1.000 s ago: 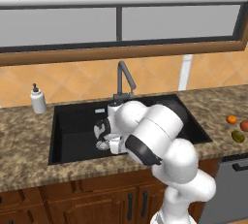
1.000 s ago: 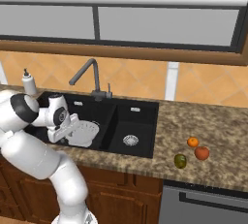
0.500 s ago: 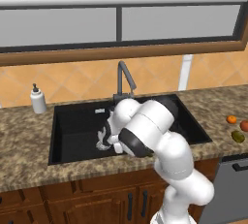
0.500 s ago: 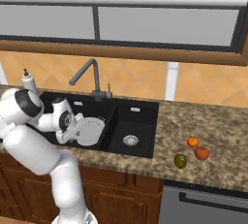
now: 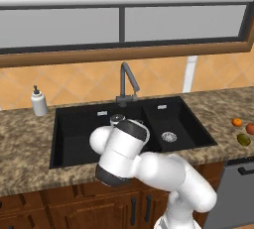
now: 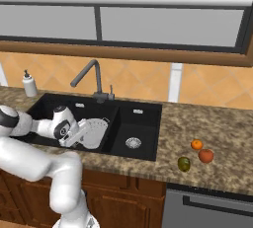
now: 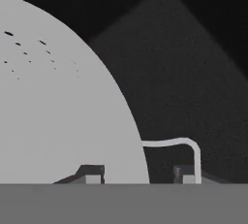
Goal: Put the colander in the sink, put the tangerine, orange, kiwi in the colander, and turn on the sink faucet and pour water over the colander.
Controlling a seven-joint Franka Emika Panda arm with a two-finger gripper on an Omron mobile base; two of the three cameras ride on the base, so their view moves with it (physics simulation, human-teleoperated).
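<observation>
White-grey and perforated, the colander (image 6: 93,132) sits in the wide basin of the black sink (image 6: 146,123), tilted up on edge against our tool (image 6: 79,134). In the hand view we see its rim between the two fingers, which stand slightly apart around it; whether they grip it or have just let go, we cannot tell. We judge the tilt comes from the rim hold, so the bowl must settle flat before loading. It holds no fruit. On the counter (image 6: 222,138) to the right, well apart from the sink, lie the kiwi (image 6: 184,163) and two orange fruits (image 6: 197,144). No water runs from the faucet (image 6: 89,76).
</observation>
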